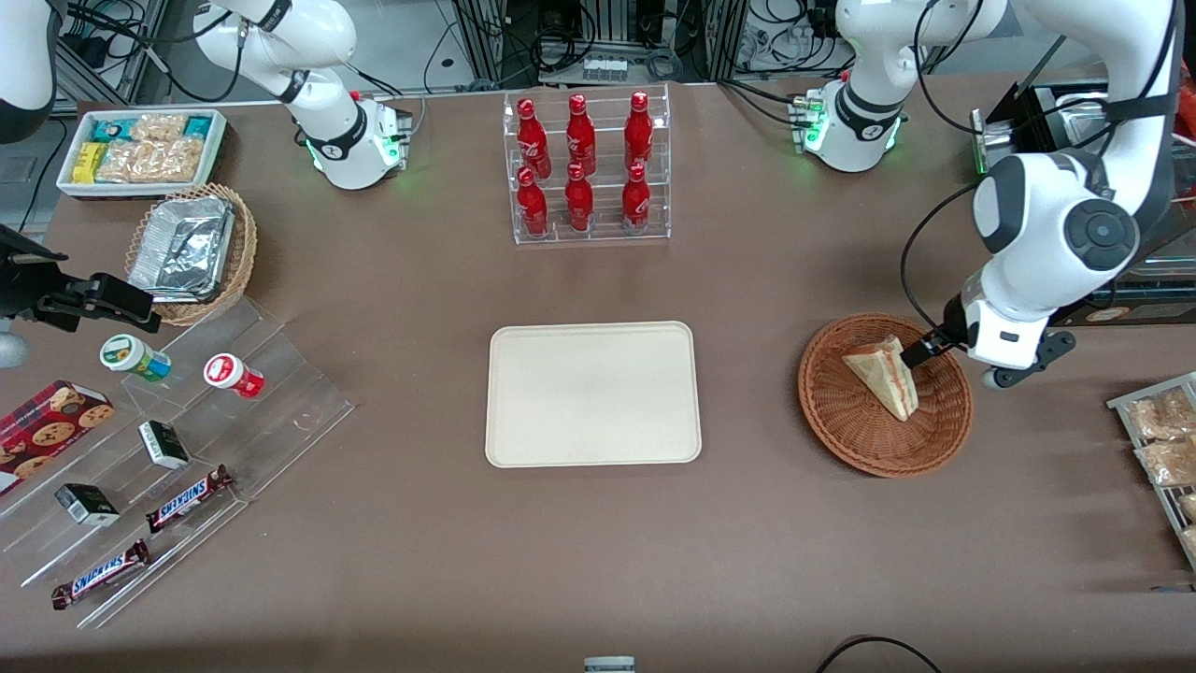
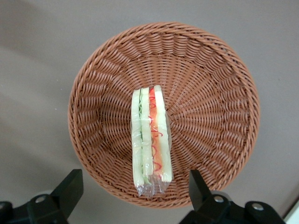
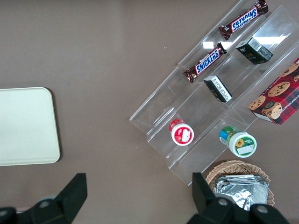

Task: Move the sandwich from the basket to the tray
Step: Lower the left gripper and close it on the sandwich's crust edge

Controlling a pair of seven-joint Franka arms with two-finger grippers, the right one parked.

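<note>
The sandwich [image 1: 883, 374] is a wrapped pale wedge with red and green layers, standing on edge in the round reddish-brown basket [image 1: 841, 430]. My left gripper [image 1: 920, 353] hovers over the basket's rim, open and empty. In the left wrist view the gripper [image 2: 133, 186] straddles the sandwich's [image 2: 150, 140] wrapped end without touching it, with one black finger [image 2: 70, 186] over the table beside the basket [image 2: 210, 93]. The cream tray [image 1: 592, 393] lies flat and bare at the table's middle, beside the basket toward the parked arm's end. It also shows in the right wrist view [image 3: 25, 126].
A clear rack of red bottles [image 1: 587, 168] stands farther from the front camera than the tray. A stepped acrylic stand [image 1: 187, 449] with snacks, a foil-lined tan basket [image 1: 192, 248] and a white snack bin [image 1: 140, 150] sit toward the parked arm's end. Packets [image 1: 1163, 449] lie toward the working arm's end.
</note>
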